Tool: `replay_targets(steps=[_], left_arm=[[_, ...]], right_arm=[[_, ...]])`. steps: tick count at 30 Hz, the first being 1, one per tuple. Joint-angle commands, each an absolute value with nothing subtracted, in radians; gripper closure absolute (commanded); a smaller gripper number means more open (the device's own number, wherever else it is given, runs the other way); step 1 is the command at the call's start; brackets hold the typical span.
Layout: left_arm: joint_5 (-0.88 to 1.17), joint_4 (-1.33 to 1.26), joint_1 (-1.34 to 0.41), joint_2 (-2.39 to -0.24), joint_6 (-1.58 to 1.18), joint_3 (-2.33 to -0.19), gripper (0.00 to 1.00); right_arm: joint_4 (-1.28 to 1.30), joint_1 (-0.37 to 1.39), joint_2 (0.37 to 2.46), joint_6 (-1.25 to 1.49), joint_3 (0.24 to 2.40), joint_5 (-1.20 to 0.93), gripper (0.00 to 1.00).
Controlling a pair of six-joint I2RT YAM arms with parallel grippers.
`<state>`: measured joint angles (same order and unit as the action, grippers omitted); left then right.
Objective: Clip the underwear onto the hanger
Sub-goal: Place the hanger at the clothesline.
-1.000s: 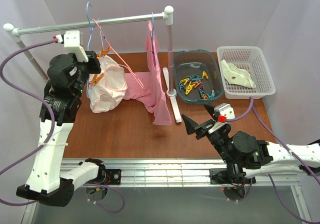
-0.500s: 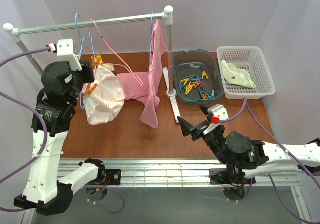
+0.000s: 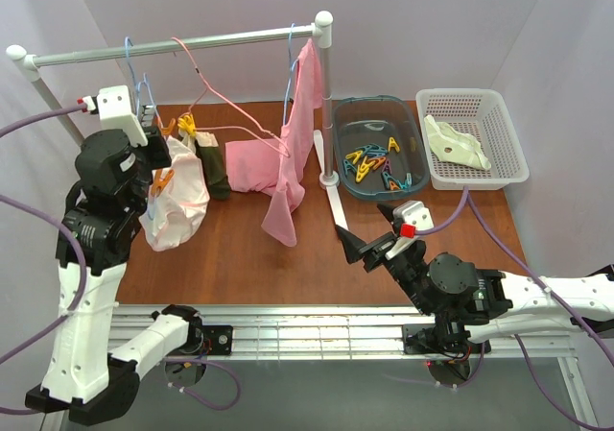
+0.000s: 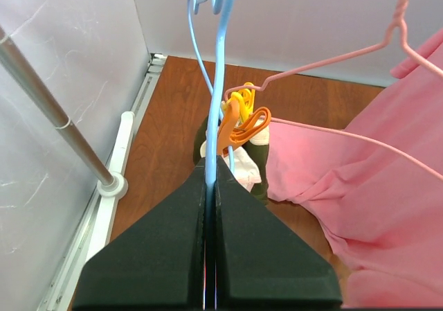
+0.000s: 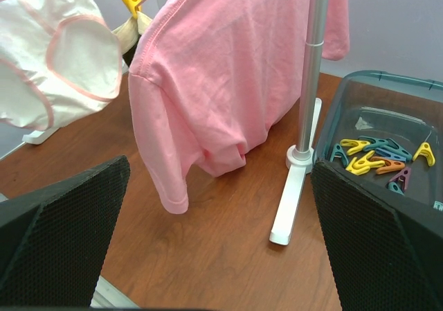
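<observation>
My left gripper (image 3: pixel 151 126) is shut on the wire of the light-blue hanger (image 3: pixel 129 61), whose hook is up at the rail. In the left wrist view the jaws (image 4: pixel 211 162) pinch the hanger's blue wire (image 4: pixel 216 110). The pale pinkish-white underwear (image 3: pixel 175 201) hangs from the hanger by orange clips (image 3: pixel 163 177) and shows in the right wrist view (image 5: pixel 48 61); only a bit of it shows in the left wrist view (image 4: pixel 243 174). My right gripper (image 3: pixel 369 246) is open and empty above the table's front, also in its wrist view (image 5: pixel 221 235).
A pink hanger (image 3: pixel 206 90) and a pink shirt (image 3: pixel 288 177) hang from the rail (image 3: pixel 230 39). Dark olive underwear (image 3: pixel 213 162) hangs next to the pale one. The rack's post (image 3: pixel 326 114) stands mid-table. A bin of clips (image 3: pixel 376 157) and a white basket (image 3: pixel 472 138) sit at the back right.
My left gripper has carried the blue hanger and the pale underwear to the left along the rail, uncovering the dark olive underwear. My right gripper has crept a little left.
</observation>
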<state>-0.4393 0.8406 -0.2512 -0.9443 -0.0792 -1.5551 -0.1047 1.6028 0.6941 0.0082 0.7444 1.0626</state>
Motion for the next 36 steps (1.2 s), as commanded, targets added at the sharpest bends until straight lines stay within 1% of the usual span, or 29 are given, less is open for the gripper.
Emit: replay_targets(steps=[1,5,9,15,26,28,29,30,33,36], left_arm=[[-0.443,0.781,-0.247,-0.989,-0.046,-1.540,1.00],[-0.436,0.762,-0.244,-1.045,-0.029,-1.589,1.00],[-0.414,0.758,-0.203,-1.094,-0.018,-1.618,1.00],[-0.358,0.724,-0.106,-1.081,-0.031,-1.545,1.00],[-0.273,0.776,-0.100,-0.997,-0.121,-1.428,1.00],[-0.267,0.790,-0.100,-0.985,-0.133,-1.419,0.77],[-0.268,0.795,-0.100,-0.970,-0.144,-1.422,0.64],[-0.265,0.798,-0.100,-0.963,-0.147,-1.430,0.43],[-0.252,0.814,-0.100,-0.934,-0.158,-1.460,0.20],[-0.239,0.804,-0.100,-0.881,-0.158,-1.497,0.16]], right_arm=[[-0.123,1.595,0.692,0.020,0.782,1.058,0.04],[-0.114,1.595,0.677,0.015,0.779,1.065,0.04],[-0.114,1.595,0.650,0.015,0.765,1.065,0.04],[-0.114,1.594,0.635,0.011,0.756,1.071,0.04],[-0.110,1.592,0.647,0.020,0.753,1.074,0.03],[-0.109,1.592,0.658,0.023,0.758,1.075,0.03],[-0.109,1.592,0.667,0.023,0.759,1.075,0.03],[-0.107,1.592,0.669,0.025,0.762,1.077,0.03],[-0.098,1.592,0.675,0.023,0.772,1.083,0.03],[-0.081,1.592,0.660,0.023,0.776,1.091,0.03]])
